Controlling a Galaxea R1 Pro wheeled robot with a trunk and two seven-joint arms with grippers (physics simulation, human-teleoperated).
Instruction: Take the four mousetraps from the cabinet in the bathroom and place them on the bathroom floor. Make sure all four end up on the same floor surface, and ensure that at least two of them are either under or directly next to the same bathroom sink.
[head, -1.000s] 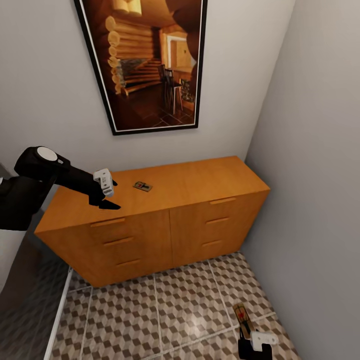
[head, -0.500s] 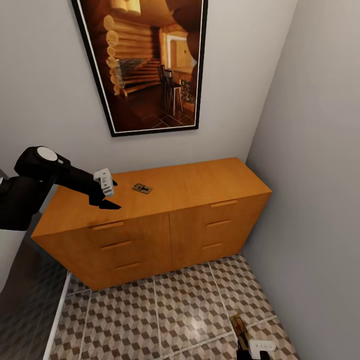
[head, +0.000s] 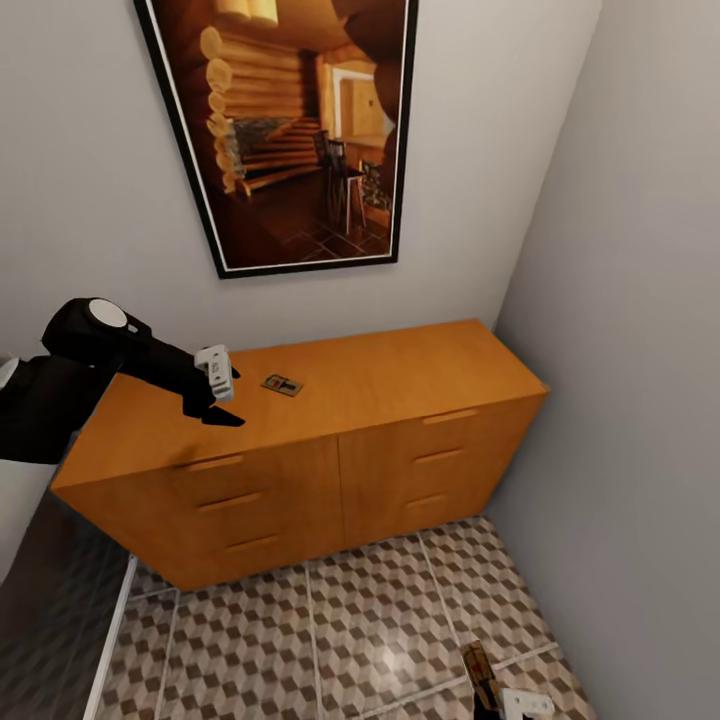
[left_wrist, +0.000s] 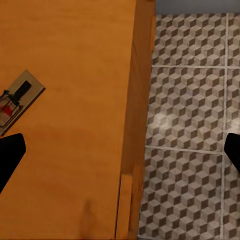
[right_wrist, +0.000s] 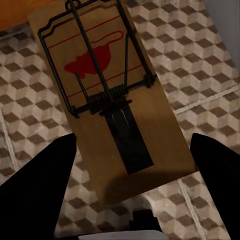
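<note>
One mousetrap (head: 283, 385) lies flat on the top of the orange-brown cabinet (head: 400, 370). My left gripper (head: 222, 396) hovers over the cabinet top just left of it, open and empty. In the left wrist view, that mousetrap (left_wrist: 15, 102) lies off to one side of the gap between the left gripper's (left_wrist: 120, 152) wide-spread fingertips. Low over the bathroom floor (head: 330, 640), near the right wall, my right gripper (head: 502, 700) is shut on another mousetrap (head: 480, 668). The right wrist view shows this mousetrap (right_wrist: 107, 100) between the two dark fingers (right_wrist: 40, 190), above the cube-pattern tiles (right_wrist: 200, 60).
A large framed picture (head: 290, 130) hangs on the wall above the cabinet. A grey wall (head: 640, 400) closes the right side, right beside the cabinet's end. A dark glossy panel (head: 50, 600) with a white strip stands at the lower left. Cabinet drawers (head: 240, 500) have bar handles.
The head view has shifted, so everything sits a bit lower in the picture. My left gripper has crept slightly closer to the mousetrap on the cabinet. The right gripper still holds its mousetrap.
</note>
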